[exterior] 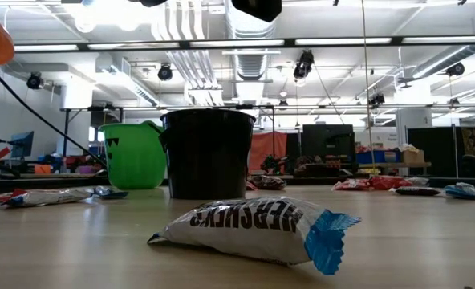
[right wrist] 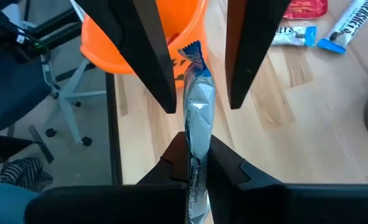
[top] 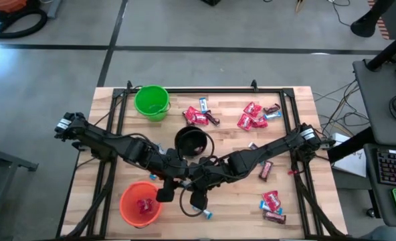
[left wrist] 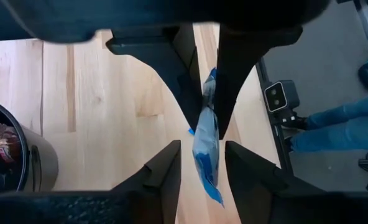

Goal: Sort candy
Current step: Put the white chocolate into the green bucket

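The right gripper [right wrist: 195,142] was clamped on one blue-and-white candy bar [right wrist: 198,112], pinching its lower end while the rest of the wrapper stuck straight out past the fingertips. The left gripper [left wrist: 202,146] faced it head-on with its jaws apart, one finger [left wrist: 168,171] on each side of the same bar, a sliver of tabletop showing between the wrapper and either finger, so the bar stood between them without being squeezed by them. Both grippers met above the wooden table [top: 104,144], with the orange cup [top: 140,203] just beside the left gripper, the black cup [top: 190,141] a little beyond the pair and the green cup [top: 151,102] farther off. There were two grippers, three cups and one held bar. A second blue-and-white bar [exterior: 253,229] lay flat on the table just beside the right gripper. More candies [top: 255,117] lay scattered well apart from the grippers, too tightly bunched to count, and red wrappers [top: 144,206] showed inside the orange cup. The held bar was slim, with a shiny silver-white body, blue crimped ends and a slight crease along its length.
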